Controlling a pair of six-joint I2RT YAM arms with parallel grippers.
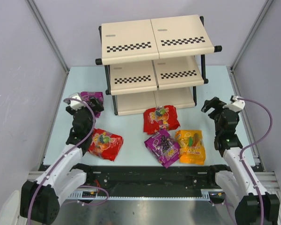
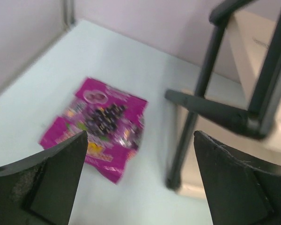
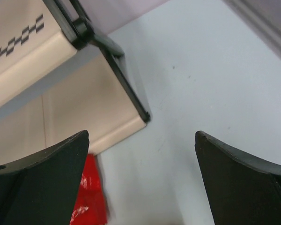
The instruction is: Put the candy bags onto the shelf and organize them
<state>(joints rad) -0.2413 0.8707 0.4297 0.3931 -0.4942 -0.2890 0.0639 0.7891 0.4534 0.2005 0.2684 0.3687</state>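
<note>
The shelf (image 1: pixel 157 56) stands at the back middle of the table, its cream tiers bare. Several candy bags lie flat on the table: a purple one (image 1: pixel 94 100) at the left, a red one (image 1: pixel 106 144) near the left arm, a second red one (image 1: pixel 161 119) before the shelf, a second purple one (image 1: pixel 162 147) and an orange-yellow one (image 1: pixel 191 146). My left gripper (image 1: pixel 81 106) hovers open over the left purple bag (image 2: pixel 100 126). My right gripper (image 1: pixel 214 104) is open beside the shelf's right foot (image 3: pixel 143 115), with a red bag's edge (image 3: pixel 90 197) by its left finger.
Grey walls with metal corner posts (image 1: pixel 47 35) close in the table on three sides. The shelf's black tube frame (image 2: pixel 199 105) stands just right of my left gripper. A black rail (image 1: pixel 145 171) runs along the near edge between the arm bases.
</note>
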